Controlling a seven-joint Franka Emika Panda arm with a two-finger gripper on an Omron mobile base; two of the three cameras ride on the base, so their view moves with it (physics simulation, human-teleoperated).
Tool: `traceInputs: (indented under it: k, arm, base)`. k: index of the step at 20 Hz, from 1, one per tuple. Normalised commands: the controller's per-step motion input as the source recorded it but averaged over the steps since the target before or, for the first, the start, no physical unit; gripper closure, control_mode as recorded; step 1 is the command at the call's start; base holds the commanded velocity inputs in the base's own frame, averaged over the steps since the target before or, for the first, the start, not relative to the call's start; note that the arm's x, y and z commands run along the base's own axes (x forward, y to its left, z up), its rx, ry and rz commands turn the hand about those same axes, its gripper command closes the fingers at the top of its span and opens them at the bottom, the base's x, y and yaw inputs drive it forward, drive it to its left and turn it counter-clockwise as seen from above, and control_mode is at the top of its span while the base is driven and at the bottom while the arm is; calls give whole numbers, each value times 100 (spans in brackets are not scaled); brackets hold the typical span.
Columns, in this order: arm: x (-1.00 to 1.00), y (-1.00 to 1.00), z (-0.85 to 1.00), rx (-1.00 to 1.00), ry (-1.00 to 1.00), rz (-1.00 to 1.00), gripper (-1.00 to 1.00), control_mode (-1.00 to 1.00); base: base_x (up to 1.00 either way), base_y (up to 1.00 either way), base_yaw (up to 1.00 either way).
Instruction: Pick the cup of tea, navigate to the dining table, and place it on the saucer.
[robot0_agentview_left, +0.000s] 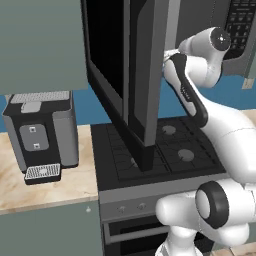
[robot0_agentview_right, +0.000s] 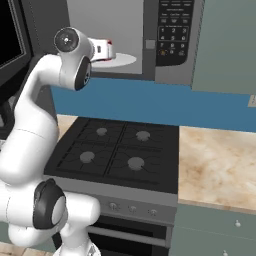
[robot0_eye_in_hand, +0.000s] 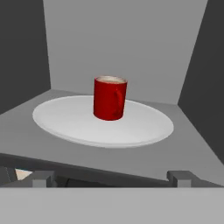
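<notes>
The cup of tea (robot0_eye_in_hand: 110, 98) is a glossy red mug with light brown liquid. It stands upright on the white round turntable (robot0_eye_in_hand: 144, 127) inside the open microwave (robot0_agentview_right: 125, 35). My gripper (robot0_eye_in_hand: 111, 178) is at the microwave's mouth, short of the mug and pointing at it. Its fingertips (robot0_eye_in_hand: 41, 177) stand wide apart, open with nothing between them. From the right base view the hand (robot0_agentview_right: 102, 50) is still in front of the microwave, hiding part of the turntable (robot0_agentview_right: 122, 60), and a sliver of the red mug (robot0_agentview_right: 109, 43) shows past it. The dining table and the saucer are out of view.
The microwave door (robot0_agentview_left: 145, 75) hangs open to the left of the arm. Below is a black gas stove (robot0_agentview_right: 120, 150) with an oven front. A coffee machine (robot0_agentview_left: 42, 130) stands on the marbled counter (robot0_agentview_left: 45, 185) to the left; more counter (robot0_agentview_right: 215, 165) lies to the right.
</notes>
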Motion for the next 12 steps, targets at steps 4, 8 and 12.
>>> traceInputs:
  k: [4,8,12]
  arm:
    - [2,1,21,2,5,0,-100,-100]
    - [0,3,11,1,1,0,-100,-100]
    - [0,4,0,1,5,2,-100,-100]
  base:
    - [0,0,0]
    - [0,0,0]
    - [0,0,0]
